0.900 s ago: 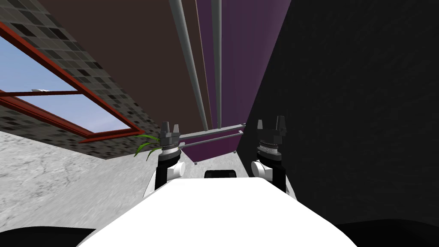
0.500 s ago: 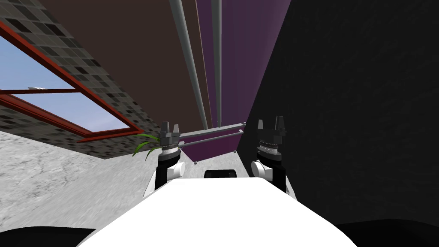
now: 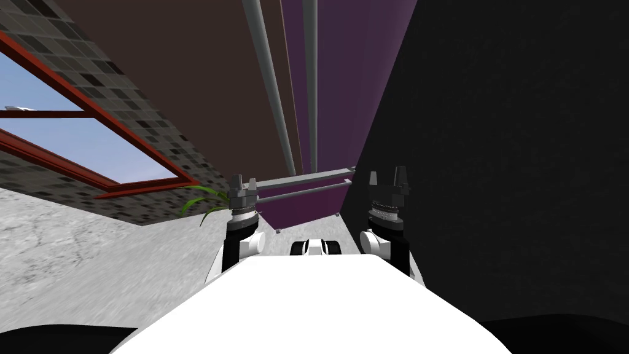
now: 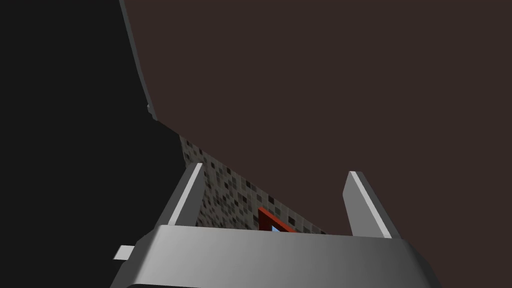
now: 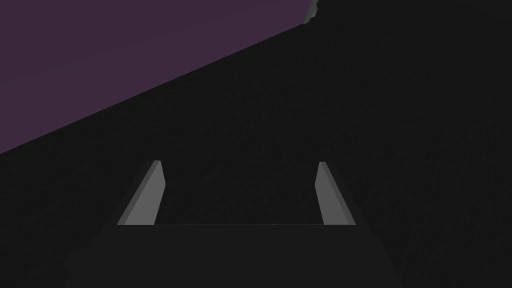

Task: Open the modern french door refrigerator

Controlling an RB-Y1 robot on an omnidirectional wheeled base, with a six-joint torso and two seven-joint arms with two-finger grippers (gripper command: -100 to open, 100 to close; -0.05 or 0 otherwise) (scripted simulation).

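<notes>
Directly ahead of the robot stands the refrigerator [image 3: 203, 74], its two long grey door handles [image 3: 273, 92] running upright between the grippers and apparently nearer the left gripper [image 3: 244, 181], which is released, as is the right gripper [image 3: 387, 174].

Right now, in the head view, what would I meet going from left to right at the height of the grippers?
Red-framed window → green plant → left gripper → two grey bars → right gripper → black surface.
</notes>
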